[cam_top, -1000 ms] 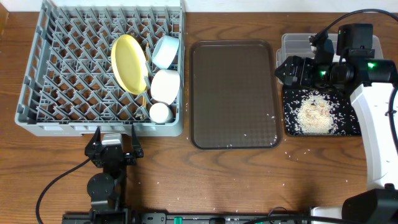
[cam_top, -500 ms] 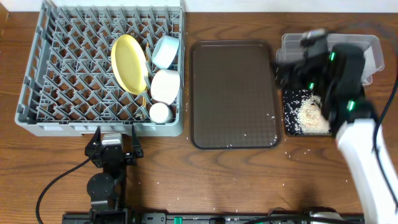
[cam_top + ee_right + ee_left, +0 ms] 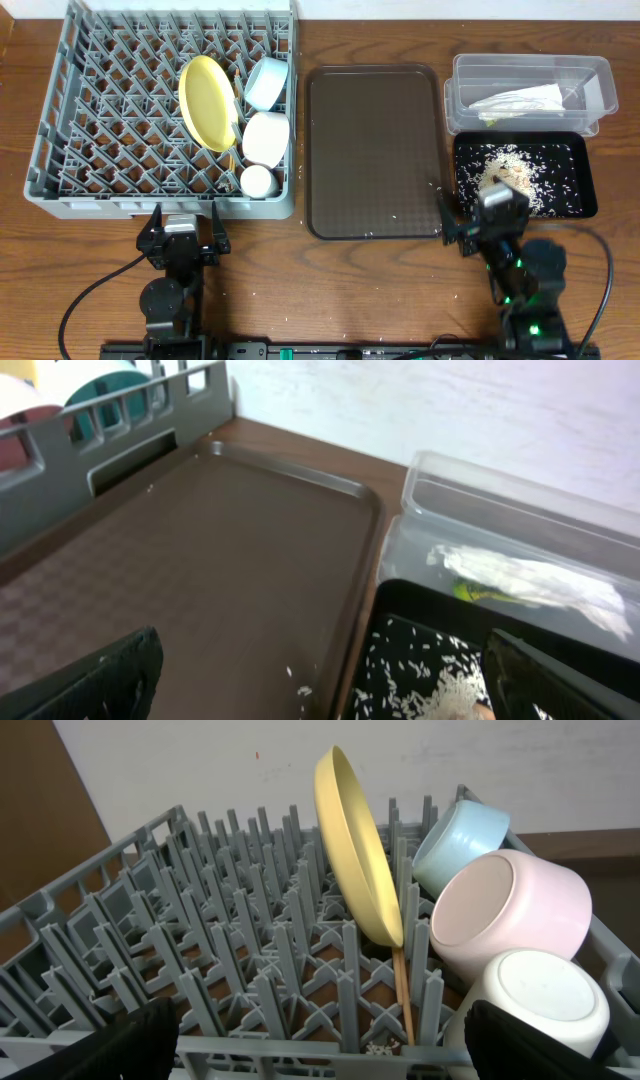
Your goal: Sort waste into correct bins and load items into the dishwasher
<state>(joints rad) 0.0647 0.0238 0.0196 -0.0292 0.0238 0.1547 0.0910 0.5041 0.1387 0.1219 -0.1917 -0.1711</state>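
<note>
Seemingly finished: round yellow plate point(image 3: 204, 102), light blue bowl point(image 3: 266, 82), white bowl point(image 3: 266, 138) and small white cup point(image 3: 258, 181) stand in the grey plastic pegged rack point(image 3: 110, 120), crumpled wrapper point(image 3: 520, 100) in the clear plastic tub point(image 3: 600, 70), white rice scraps point(image 3: 510, 165) in the shallow black tray point(image 3: 572, 175), both jaws released, empty

To your left you have the dish rack point(image 3: 50, 150); at its right side stands a plate point(image 3: 205, 100) on edge, with the far bowl point(image 3: 268, 82), near bowl point(image 3: 267, 138) and cup point(image 3: 258, 181) just right of it, back to front. The serving tray point(image 3: 375, 140) lies at centre, just beside the rack. To your right, the plastic tub point(image 3: 600, 75) holds the snack wrapper point(image 3: 520, 100), and directly in front of it the shallow tray point(image 3: 578, 160) holds the rice scraps point(image 3: 500, 165).
</note>
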